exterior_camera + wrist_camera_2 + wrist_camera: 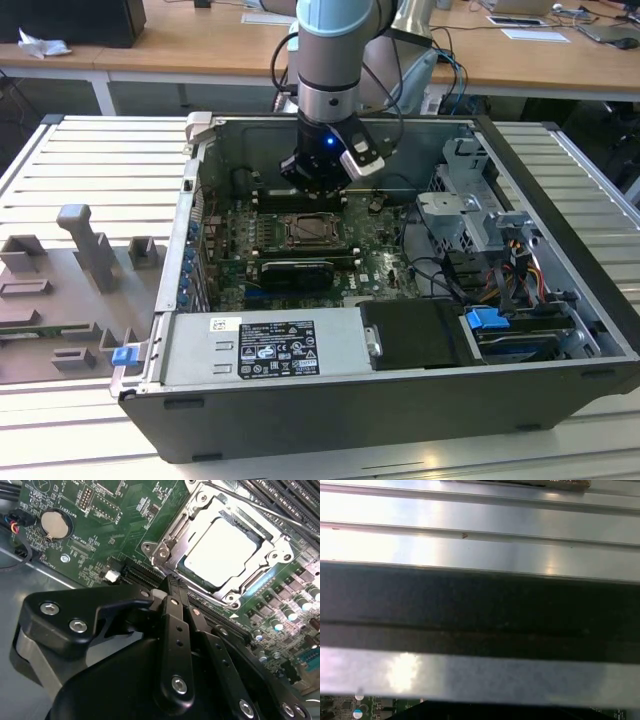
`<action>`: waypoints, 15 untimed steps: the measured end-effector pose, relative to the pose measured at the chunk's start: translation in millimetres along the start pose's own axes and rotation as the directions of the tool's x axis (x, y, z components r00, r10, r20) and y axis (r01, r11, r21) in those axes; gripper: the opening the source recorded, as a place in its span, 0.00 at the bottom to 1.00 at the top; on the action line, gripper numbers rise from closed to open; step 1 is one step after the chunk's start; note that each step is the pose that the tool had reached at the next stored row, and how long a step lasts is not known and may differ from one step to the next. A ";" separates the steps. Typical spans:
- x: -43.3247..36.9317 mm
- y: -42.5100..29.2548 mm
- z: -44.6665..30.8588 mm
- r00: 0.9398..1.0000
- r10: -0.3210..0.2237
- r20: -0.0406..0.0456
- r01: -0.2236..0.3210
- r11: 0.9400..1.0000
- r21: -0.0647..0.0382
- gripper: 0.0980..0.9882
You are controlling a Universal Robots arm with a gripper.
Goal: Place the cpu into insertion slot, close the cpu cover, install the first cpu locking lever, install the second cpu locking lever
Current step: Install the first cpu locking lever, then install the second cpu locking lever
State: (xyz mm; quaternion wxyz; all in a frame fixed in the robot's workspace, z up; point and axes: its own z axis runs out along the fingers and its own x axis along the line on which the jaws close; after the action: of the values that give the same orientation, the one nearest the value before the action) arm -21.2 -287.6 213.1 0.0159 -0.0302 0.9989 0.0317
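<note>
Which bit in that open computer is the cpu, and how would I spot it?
Find the green motherboard inside the open computer case. In the second wrist view, the cpu sits beyond the pincer, inside the cpu cover: a flat pale square, the only plain shiny patch there.

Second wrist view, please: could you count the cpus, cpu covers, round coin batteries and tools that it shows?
cpu: 1
cpu cover: 1
coin battery: 1
tool: 0
Total: 3
</note>
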 end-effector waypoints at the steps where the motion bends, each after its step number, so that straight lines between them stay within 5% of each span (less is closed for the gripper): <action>1: 0.0 -0.4 0.0 1.000 0.000 0.000 0.000 1.000 0.000 0.01; 15: 0.2 -3.8 -0.3 1.000 0.000 0.000 0.000 1.000 0.000 0.01</action>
State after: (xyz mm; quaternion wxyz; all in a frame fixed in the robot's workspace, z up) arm -21.2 -291.4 213.1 0.0159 -0.0301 0.9989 0.0316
